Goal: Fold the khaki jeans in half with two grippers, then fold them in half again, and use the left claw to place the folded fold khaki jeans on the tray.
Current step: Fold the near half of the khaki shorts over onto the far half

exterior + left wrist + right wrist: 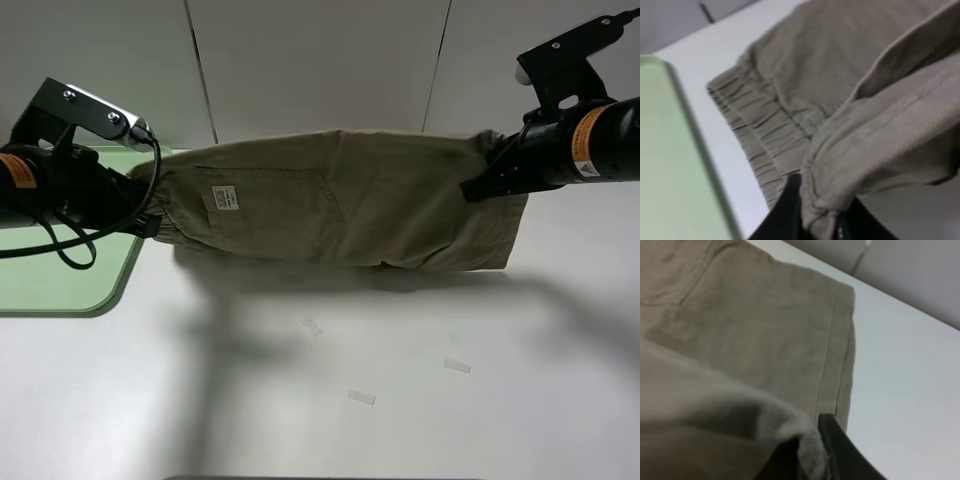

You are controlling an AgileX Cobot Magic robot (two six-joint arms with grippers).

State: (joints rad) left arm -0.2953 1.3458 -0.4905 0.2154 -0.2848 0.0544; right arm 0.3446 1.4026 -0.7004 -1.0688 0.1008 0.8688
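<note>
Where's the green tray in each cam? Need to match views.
Exterior high: tray at the left edge, beside the waistband end of the khaki jeans.
Left wrist: tray is the pale green surface alongside the gathered waistband, with a strip of table between them.
Right wrist: not in view.
Shared landmark: the khaki jeans, seen in all three.

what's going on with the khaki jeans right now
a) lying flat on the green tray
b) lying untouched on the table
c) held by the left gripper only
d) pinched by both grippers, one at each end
d: the left gripper and the right gripper are each shut on cloth at opposite ends of the khaki jeans, which are not laid on the tray.
</note>
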